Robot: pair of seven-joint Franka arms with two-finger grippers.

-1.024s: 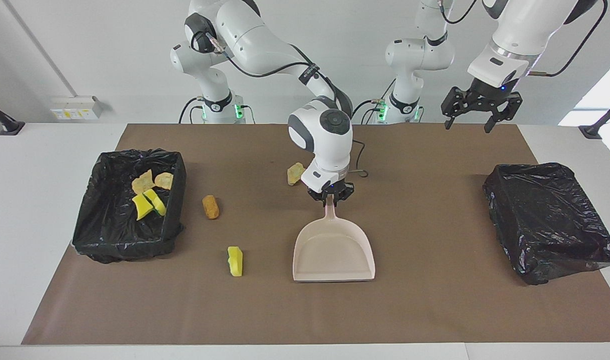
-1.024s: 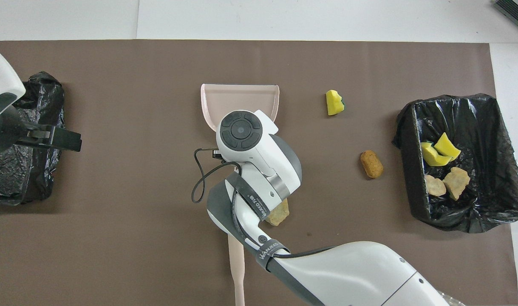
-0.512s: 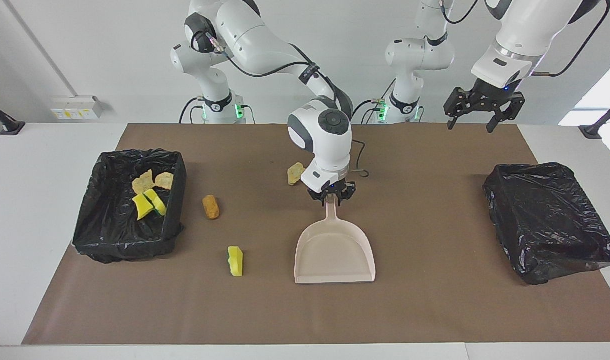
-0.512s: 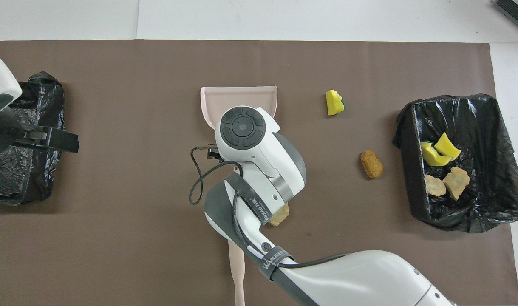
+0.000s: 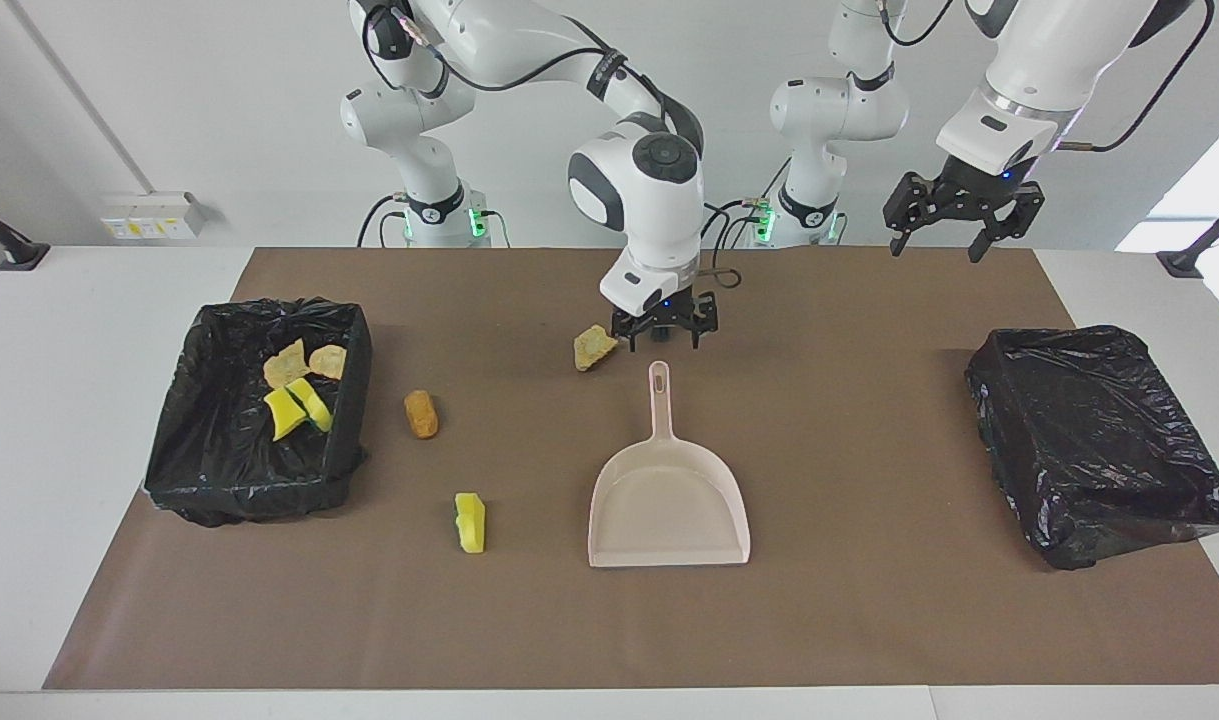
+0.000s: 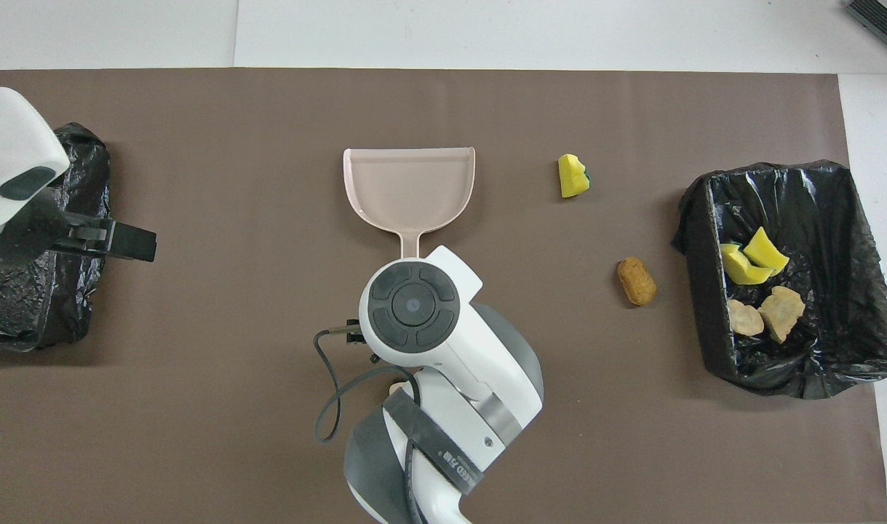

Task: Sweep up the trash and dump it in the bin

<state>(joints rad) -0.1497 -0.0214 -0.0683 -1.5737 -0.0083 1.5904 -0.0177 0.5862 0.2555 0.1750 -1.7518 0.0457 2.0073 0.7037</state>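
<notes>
The right gripper [image 5: 665, 336] hung wide open and empty over the dustpan's [image 5: 667, 502] handle end, beside a pale scrap [image 5: 593, 347]. Four scraps [image 5: 299, 385] lay in the bin [image 5: 341, 440] at the right arm's end; two more [image 5: 420, 413] [image 5: 470, 521] lay near it. The left gripper [image 5: 950, 229] waited, open.

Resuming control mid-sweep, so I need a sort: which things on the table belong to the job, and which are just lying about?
Job:
- pink plastic dustpan
- yellow sponge scrap
- orange-brown lump
- pale beige chunk
- black-lined bin holding four scraps

Lying about:
- empty black-lined bin
- brown table mat
</notes>
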